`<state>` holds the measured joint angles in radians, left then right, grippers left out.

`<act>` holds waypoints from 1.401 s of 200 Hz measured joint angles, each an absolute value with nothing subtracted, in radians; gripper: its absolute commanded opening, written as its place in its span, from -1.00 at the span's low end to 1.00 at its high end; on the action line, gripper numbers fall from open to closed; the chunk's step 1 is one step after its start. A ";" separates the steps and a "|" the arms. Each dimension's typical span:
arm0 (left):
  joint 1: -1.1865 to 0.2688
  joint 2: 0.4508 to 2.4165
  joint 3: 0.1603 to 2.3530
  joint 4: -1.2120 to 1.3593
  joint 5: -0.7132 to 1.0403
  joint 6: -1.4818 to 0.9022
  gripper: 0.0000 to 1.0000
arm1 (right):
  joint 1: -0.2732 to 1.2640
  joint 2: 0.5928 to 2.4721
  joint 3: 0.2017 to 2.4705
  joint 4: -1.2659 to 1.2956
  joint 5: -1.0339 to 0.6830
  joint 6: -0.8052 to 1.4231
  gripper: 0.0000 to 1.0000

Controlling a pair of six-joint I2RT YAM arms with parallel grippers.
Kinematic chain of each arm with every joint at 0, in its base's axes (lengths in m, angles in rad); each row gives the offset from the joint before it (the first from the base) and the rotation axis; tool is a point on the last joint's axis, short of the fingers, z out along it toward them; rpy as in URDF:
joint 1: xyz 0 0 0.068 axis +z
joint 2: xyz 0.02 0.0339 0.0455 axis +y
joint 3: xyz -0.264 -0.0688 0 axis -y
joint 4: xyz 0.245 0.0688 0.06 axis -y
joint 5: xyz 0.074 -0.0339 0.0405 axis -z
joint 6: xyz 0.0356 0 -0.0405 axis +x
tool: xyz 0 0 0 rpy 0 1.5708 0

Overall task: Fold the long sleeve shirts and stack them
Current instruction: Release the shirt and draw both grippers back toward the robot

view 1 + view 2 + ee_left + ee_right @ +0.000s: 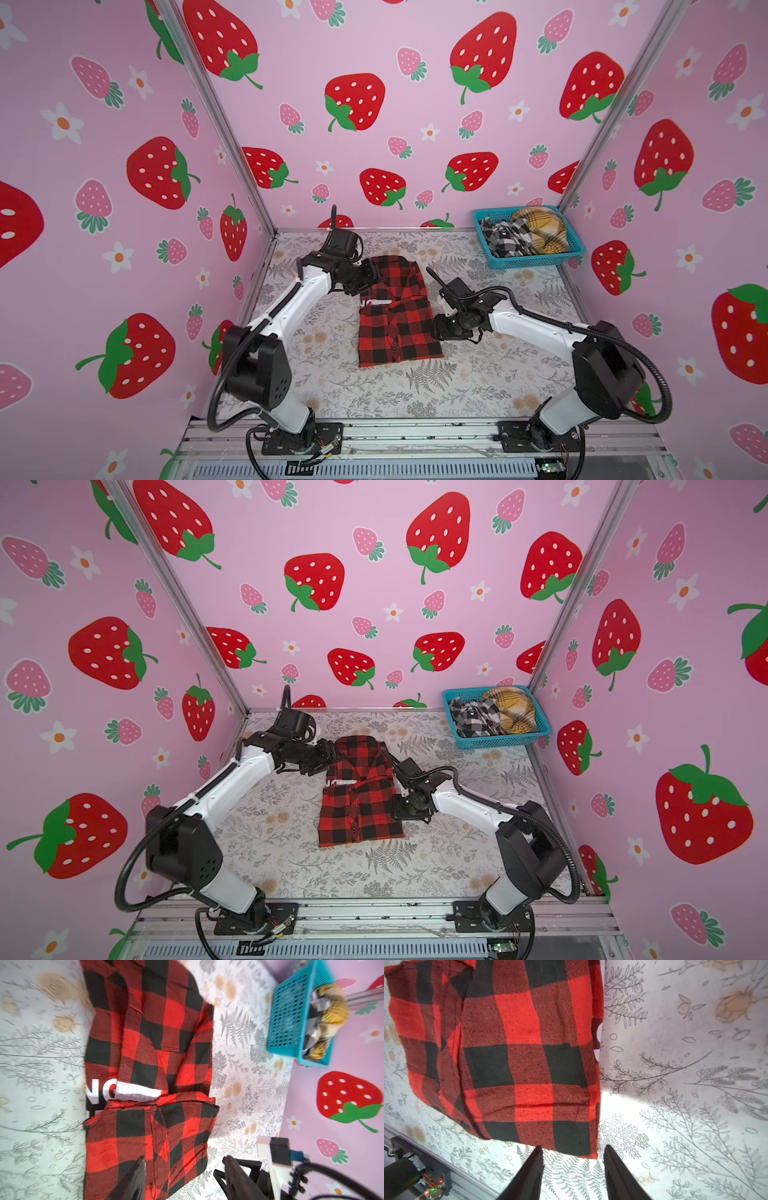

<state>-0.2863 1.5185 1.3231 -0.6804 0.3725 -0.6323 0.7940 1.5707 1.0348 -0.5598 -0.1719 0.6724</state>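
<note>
A red-and-black long sleeve shirt (399, 332) (361, 812) lies folded on the table. Its near half is doubled over and partly covers the white letters (99, 1091). My left gripper (374, 278) (185, 1159) hovers at the shirt's far left part, open, with nothing between its fingers (135, 1176). My right gripper (438, 328) (573, 1149) stands open at the shirt's right edge, and the cloth (519, 1053) ends just past its fingertips (614, 1163). A black-and-white shirt (505, 237) and a mustard-yellow one (540, 230) lie crumpled in the basket.
The turquoise basket (536, 262) (498, 742) (291, 1012) stands at the back right corner. Strawberry-print walls close in the left, back and right sides. A metal rail (415, 432) with both arm bases runs along the front edge of the floral table (478, 386).
</note>
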 measured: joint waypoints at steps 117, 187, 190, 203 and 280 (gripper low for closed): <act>-0.187 1.313 0.703 -0.643 0.570 -0.740 0.05 | 0.769 1.603 0.901 -0.484 -0.270 0.663 -0.02; -0.170 1.414 0.691 -0.575 0.577 -0.741 -0.02 | 0.742 1.613 0.846 -0.398 -0.327 0.688 -0.17; -0.170 1.420 0.691 -0.574 0.577 -0.738 -0.02 | 0.742 1.613 0.844 -0.395 -0.329 0.688 -0.19; -0.170 1.446 0.690 -0.570 0.576 -0.735 -0.03 | 0.741 1.613 0.838 -0.377 -0.337 0.693 -0.28; -0.170 1.529 0.720 -0.586 0.560 -0.692 -0.12 | 0.741 1.634 0.793 -0.266 -0.392 0.740 -0.93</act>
